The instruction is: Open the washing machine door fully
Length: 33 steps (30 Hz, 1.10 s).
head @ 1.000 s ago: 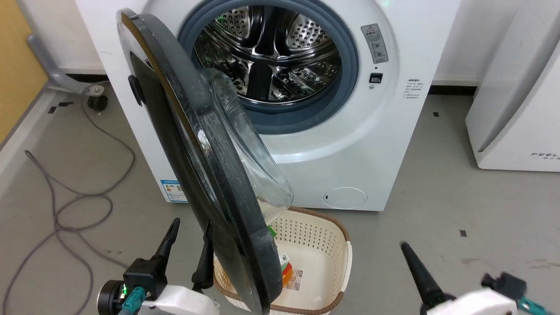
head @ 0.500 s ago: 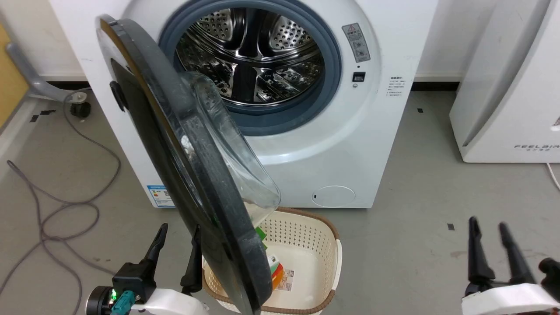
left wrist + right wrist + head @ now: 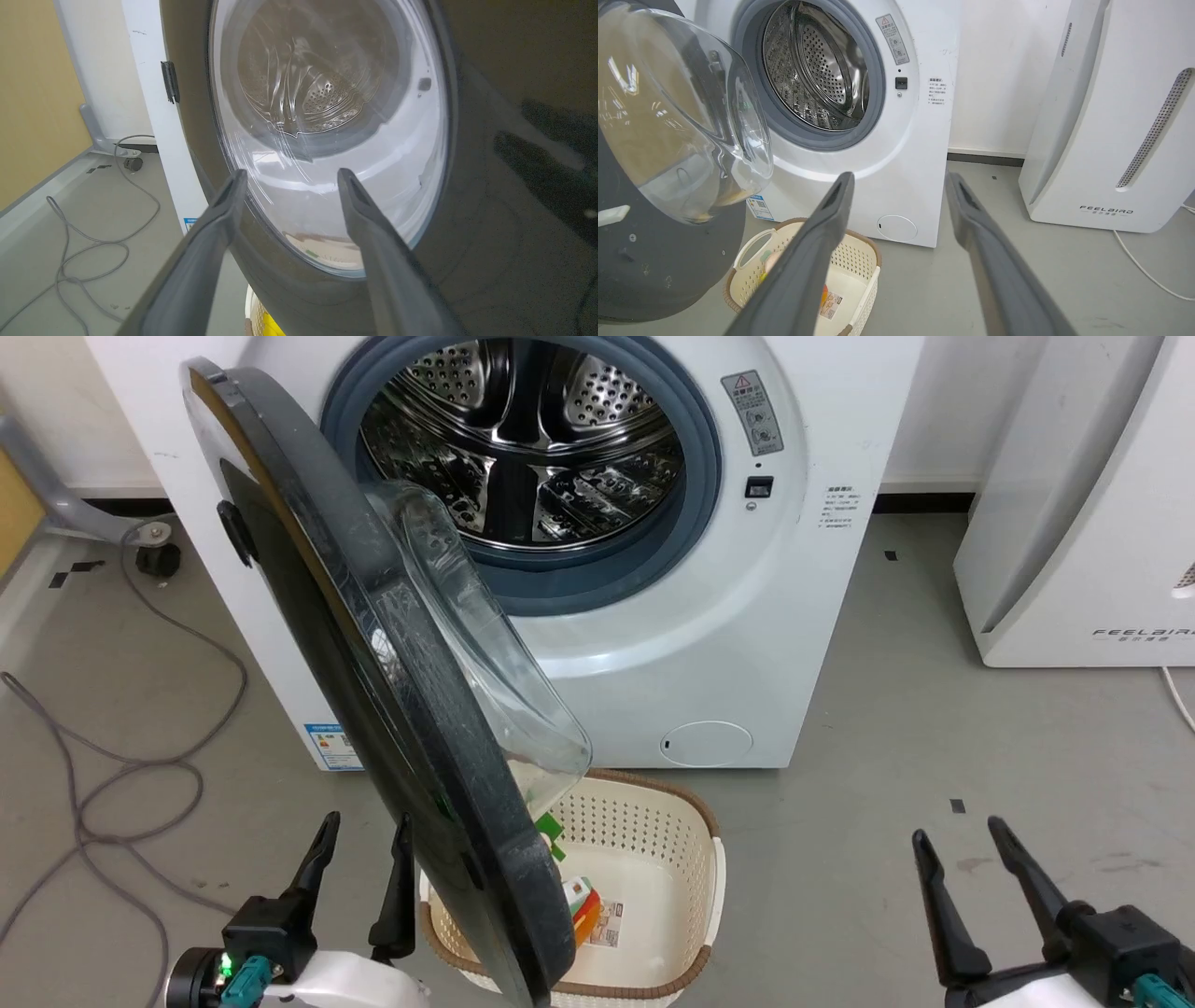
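Big round glossy black-rimmed glass door [image 3: 439,756] stands half-open off the white front-loading washing machine [image 3: 653,644], hinged on its left, above a cream perforated plastic basket [image 3: 653,803]. Left gripper [image 3: 366,819] is spread wide just left of it, right gripper [image 3: 957,829] is spread too, well apart.

floor [image 3: 887,691]: grey | on it: washing machine [image 3: 747,616], basket [image 3: 635,821], cable [image 3: 245,674], FEELBIRD appliance [image 3: 1074,523]

Cut off by the top edge: washing machine [image 3: 653,653]. Half hidden behind washing machine door [image 3: 448,775]: basket [image 3: 644,826]. Too small to read: blue sticker [image 3: 329,747].
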### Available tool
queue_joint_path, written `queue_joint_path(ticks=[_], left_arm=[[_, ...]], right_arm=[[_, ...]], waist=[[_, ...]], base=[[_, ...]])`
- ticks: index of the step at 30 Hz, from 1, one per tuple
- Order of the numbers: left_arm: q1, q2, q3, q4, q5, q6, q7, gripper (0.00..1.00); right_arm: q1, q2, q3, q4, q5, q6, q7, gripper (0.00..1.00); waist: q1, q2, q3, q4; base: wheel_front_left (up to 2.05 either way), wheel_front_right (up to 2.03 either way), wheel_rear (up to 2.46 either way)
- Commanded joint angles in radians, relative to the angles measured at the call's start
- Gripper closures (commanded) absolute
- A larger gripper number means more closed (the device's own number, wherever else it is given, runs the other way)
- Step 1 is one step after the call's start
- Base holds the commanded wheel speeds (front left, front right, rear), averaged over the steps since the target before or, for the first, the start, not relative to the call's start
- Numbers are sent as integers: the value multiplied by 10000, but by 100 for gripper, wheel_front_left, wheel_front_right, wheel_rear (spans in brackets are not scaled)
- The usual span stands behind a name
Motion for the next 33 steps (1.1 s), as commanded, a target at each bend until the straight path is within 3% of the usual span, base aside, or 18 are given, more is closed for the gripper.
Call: queue_joint_path(ticks=[1, 3, 4, 5, 7, 20, 33], left_arm=[[-66, 57, 37, 15, 57, -26, -55, 0], [-70, 56, 46, 41, 83, -38, -55, 0], [-72, 55, 52, 62, 88, -44, -55, 5], [-76, 54, 58, 80, 90, -50, -55, 43], [-79, 53, 64, 115, 92, -65, -55, 100], [-124, 33, 161, -194, 100, -43, -55, 100], [-639, 226, 786, -2806, 490, 614, -55, 100]], right_arm=[[178, 39, 23, -31, -46, 6, 72, 0], [228, 40, 23, 4, 18, 6, 119, 0], [234, 40, 12, 16, 27, 6, 134, 0], [234, 40, 6, 21, 39, 6, 141, 0], [224, 40, -4, 34, 127, 6, 150, 0], [213, 41, -89, 69, 244, 6, 101, 0], [299, 41, -211, 151, 344, 6, 91, 0]], waist=[[0, 0, 10, 9], [0, 0, 14, 14], [0, 0, 18, 12], [0, 0, 19, 11], [0, 0, 14, 8], [0, 0, -63, 36], [0, 0, -160, 182]], base=[[0, 0, 0], [0, 0, 0], [0, 0, 0], [0, 0, 0], [0, 0, 0], [0, 0, 0], [0, 0, 0]])
